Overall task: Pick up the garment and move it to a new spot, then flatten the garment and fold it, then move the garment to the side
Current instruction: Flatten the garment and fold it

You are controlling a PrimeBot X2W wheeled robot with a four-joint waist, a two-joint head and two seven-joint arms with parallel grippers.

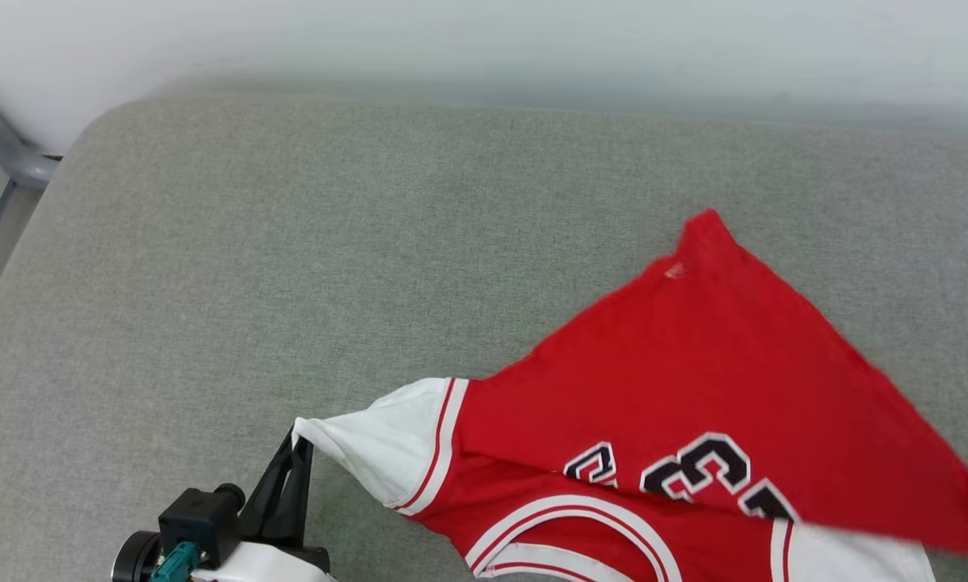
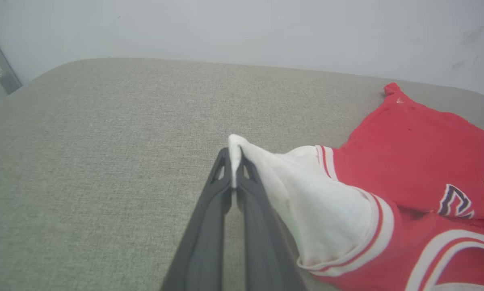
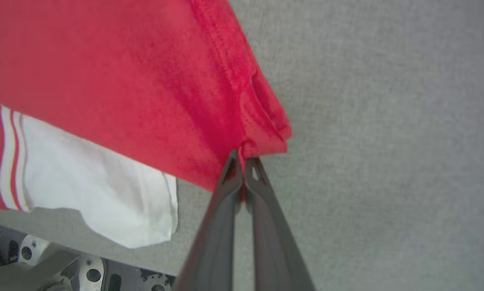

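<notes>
Now garment [image 1: 694, 364] spans left-right, L tool [image 1: 294, 443] and R tool [image 3: 242, 159] clamping its ends.

Red garment [image 1: 694, 380], stretched over cushion

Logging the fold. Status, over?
Left gripper shut on white sleeve of red fabric T-shirt. Right gripper shut on its red corner. Over grey cushion. Nothing blocking.

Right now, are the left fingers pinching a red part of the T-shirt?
No, the left fingers are shut on the tip of the white sleeve of the T-shirt.
</notes>
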